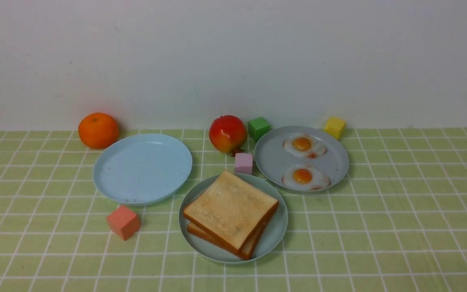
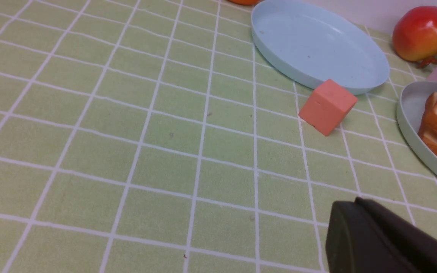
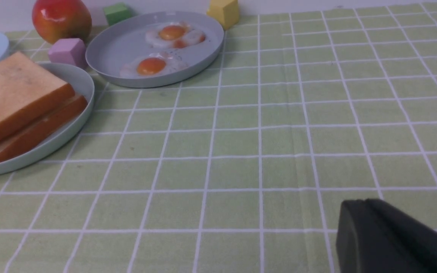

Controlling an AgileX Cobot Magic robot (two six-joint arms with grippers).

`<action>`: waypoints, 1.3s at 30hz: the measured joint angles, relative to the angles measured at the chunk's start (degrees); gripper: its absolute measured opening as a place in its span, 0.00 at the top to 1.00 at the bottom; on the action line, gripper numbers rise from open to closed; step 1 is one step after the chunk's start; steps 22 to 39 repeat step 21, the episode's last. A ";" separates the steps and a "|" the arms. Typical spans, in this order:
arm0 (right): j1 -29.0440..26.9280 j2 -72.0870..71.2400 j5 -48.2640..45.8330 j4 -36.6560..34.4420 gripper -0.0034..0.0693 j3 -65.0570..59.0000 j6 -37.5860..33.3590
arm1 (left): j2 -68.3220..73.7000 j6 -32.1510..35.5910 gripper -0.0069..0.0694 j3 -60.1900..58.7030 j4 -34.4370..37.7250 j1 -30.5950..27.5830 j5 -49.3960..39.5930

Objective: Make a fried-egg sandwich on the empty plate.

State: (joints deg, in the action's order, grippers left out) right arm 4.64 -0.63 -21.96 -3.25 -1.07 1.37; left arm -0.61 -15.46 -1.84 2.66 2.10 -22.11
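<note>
**Empty plate bare; toast and eggs sit on separate plates**

Empty plate (image 1: 142,168), pale blue and round, lies left of centre on the green checked table (image 1: 399,227), with nothing on it. Just beside it, nearer the robot and at the middle, a greenish-grey plate (image 1: 279,227) carries the two toast slices (image 1: 229,209), stacked with the top one twisted slightly off the lower one. A grey plate (image 1: 268,160) lies to the right and further back. It holds two fried eggs: the far egg (image 1: 304,145) and the near egg (image 1: 305,177), side by side and apart from each other.

An orange (image 1: 98,130) sits behind the empty plate's left edge, near the wall. A red-and-yellow fruit (image 1: 228,133) stands between the empty plate and the grey plate.

Four small cubes are scattered about:
- a salmon cube (image 1: 123,222) just in front of the empty plate
- a pink cube (image 1: 243,163) between the toast plate and the fruit
- a green cube (image 1: 258,128) behind the grey plate's left rim
- a yellow cube (image 1: 335,127) behind its right rim

Only a dark corner of the left hand (image 2: 378,239) and of the right hand (image 3: 385,235) shows, each in its own wrist view above bare table. The left is shut on nothing, but I cannot tell whether the right is released or clenched.
</note>
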 joint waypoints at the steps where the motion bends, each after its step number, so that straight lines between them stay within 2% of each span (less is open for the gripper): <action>1: 0.00 0.00 0.00 0.00 0.91 0.00 0.00 | 0.00 0.00 0.93 0.00 0.00 0.00 0.00; 39: 0.00 0.00 -0.05 0.00 0.90 0.00 0.00 | 0.00 0.00 0.92 0.00 0.00 0.00 -0.07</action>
